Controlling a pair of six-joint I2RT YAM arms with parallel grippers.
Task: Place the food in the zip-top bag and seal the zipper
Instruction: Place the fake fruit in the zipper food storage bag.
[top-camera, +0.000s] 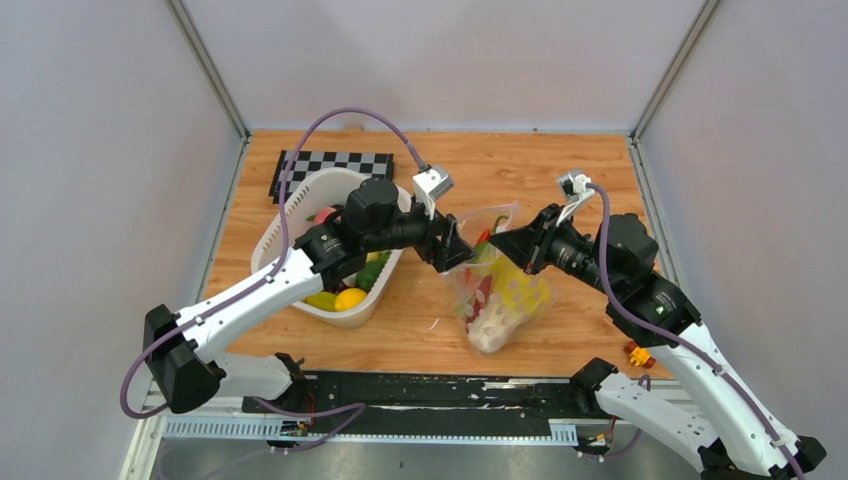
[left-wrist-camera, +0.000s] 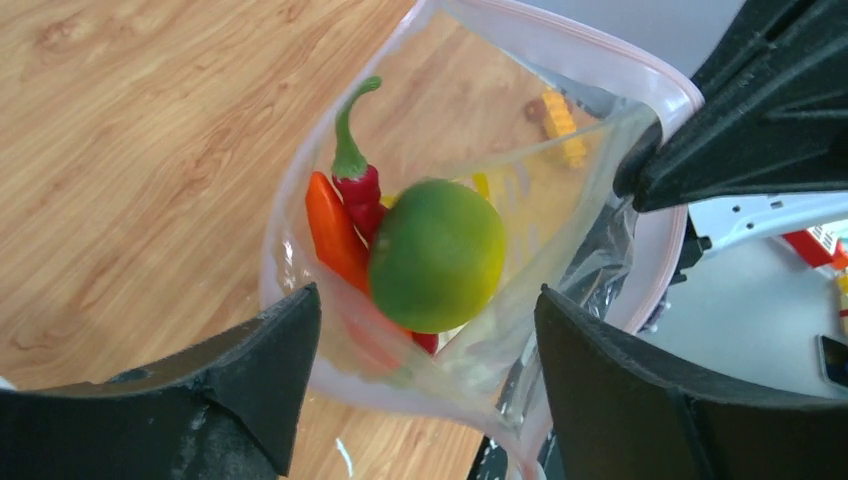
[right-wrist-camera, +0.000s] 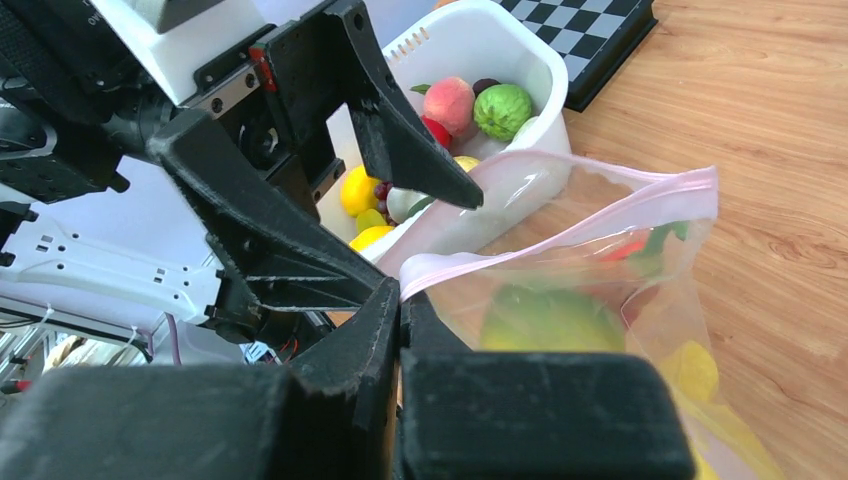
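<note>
The clear zip-top bag stands open at the table's middle, its pink zipper strip slack along the mouth. My right gripper is shut on the bag's pink rim and holds the mouth up; it also shows in the top view. My left gripper is open over the mouth, jaws wide, and appears in the top view. A green lime lies inside below it, on a red chili and an orange carrot. Yellow cabbage shows lower in the bag.
A white slotted basket left of the bag holds more food: a peach, a green fruit and lemons. A checkerboard mat lies behind it. A small yellow-red object sits at the right front.
</note>
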